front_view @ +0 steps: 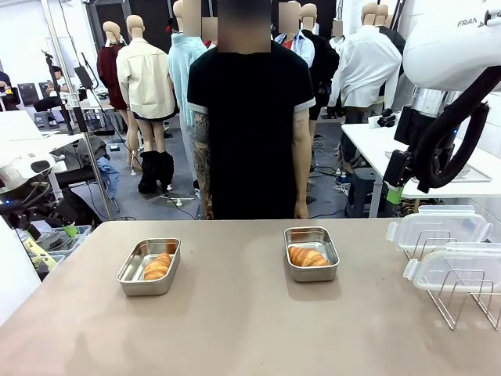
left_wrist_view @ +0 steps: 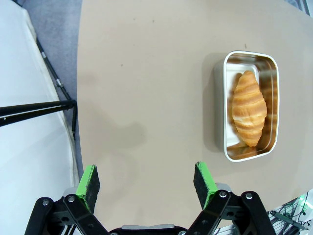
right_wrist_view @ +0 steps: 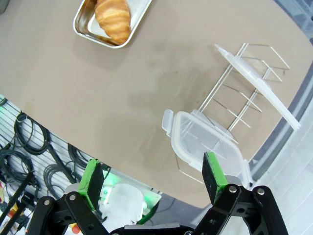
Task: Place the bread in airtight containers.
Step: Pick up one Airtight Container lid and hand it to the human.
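Note:
Two steel tins rest uncovered on the tan table. The left tin (front_view: 149, 266) holds a croissant (front_view: 157, 266), as does the right tin (front_view: 311, 253) with its croissant (front_view: 307, 256). From above, the left wrist view looks down on a tin (left_wrist_view: 251, 105) with a croissant (left_wrist_view: 249, 108) inside; my left gripper (left_wrist_view: 146, 181) hangs open over bare table beside it. My right gripper (right_wrist_view: 152, 176) is open, high above the table's right edge, with a tin (right_wrist_view: 113, 21) and its croissant (right_wrist_view: 113, 17) far off. Two clear lids (front_view: 438, 229) (front_view: 458, 266) lean on a wire rack (front_view: 462, 301).
A person in a black T-shirt (front_view: 250, 117) stands at the far edge of the table, arms down. The wire rack with a clear lid (right_wrist_view: 208, 139) occupies the right side. Cables and a stand crowd the floor to the left. Between and in front of the tins the tabletop (front_view: 235, 329) is bare.

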Robot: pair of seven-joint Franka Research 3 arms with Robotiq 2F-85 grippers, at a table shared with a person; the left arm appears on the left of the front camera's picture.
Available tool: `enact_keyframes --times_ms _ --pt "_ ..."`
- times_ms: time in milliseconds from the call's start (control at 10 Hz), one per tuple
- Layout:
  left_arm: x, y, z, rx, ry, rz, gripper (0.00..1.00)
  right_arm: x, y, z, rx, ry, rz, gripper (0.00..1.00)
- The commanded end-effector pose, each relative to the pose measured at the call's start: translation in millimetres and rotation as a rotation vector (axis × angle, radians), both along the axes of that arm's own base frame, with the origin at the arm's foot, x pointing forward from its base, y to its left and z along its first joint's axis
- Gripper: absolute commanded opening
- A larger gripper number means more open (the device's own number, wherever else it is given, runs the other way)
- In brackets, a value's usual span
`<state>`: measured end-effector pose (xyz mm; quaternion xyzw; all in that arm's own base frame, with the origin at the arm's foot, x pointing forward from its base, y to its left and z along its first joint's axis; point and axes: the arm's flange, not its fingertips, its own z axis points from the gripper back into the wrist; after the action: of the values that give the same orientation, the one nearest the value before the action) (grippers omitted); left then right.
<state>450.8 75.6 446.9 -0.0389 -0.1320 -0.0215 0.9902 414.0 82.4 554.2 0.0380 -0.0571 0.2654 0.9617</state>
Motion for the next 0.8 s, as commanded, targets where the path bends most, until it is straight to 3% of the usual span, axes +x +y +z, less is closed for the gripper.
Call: enact_keyframes --times_ms 0,300,400,600,700 --pt "-2 1 0 0.011 -0.001 0.015 1.0 2 1 2 -0.013 -0.004 -0.018 1.0" --pt "-2 1 0 0.011 -0.001 0.015 1.0 0 0 0 0.0 0.0 0.0 1.0" --pt "-2 1 0 0.011 -0.001 0.015 1.0 -31 4 -3 -0.214 -0.026 0.112 1.0" --pt "-2 1 0 0.011 -0.001 0.015 1.0 -58 -3 -13 -0.297 0.013 0.451 1.0" --pt "-2 1 0 0.011 -0.001 0.015 1.0 -58 -11 -22 -0.376 0.02 0.512 1.0"
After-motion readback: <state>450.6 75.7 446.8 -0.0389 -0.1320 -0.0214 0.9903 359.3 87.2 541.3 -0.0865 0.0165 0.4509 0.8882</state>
